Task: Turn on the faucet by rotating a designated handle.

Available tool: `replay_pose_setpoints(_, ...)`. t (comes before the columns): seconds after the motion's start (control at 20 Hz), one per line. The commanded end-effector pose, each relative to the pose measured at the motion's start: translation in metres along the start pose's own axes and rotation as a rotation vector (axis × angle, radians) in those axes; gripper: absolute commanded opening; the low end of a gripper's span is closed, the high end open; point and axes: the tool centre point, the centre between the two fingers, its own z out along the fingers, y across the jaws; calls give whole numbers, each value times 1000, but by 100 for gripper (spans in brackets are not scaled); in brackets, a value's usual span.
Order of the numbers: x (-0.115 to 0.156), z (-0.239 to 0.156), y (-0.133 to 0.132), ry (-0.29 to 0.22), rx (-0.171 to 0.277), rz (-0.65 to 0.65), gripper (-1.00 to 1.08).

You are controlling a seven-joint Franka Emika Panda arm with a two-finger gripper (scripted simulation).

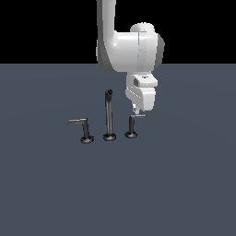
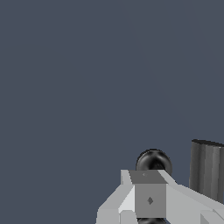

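Note:
The faucet is a dark metal three-piece set on the grey floor. Its tall spout [image 1: 109, 115] stands in the middle. The handle [image 1: 132, 124] stands to the exterior view's right of the spout, with its arm jutting right. The mirror-image handle [image 1: 85, 129] stands to the left, arm jutting left. My gripper [image 1: 137, 110] hangs just above the handle's arm, near its post, holding nothing. In the wrist view my gripper [image 2: 150, 192] shows no gap between the fingers. A dark round part of the handle [image 2: 153, 161] sits right behind it, and the spout [image 2: 208, 170] is beside it.
The flat grey floor [image 1: 184, 184] spreads around the faucet. My white arm [image 1: 129, 46] comes down from above, behind the set.

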Motion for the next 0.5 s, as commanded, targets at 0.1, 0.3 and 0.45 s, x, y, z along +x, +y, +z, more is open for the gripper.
replay_pose_setpoints(0.1, 7, 8, -4, -1, 1, 29, -100)
replay_pose_setpoints(0.3, 8, 8, -4, -2, 1, 32, -100)
replay_pose_setpoints(0.45, 6, 6, -3, -2, 1, 25, -100)
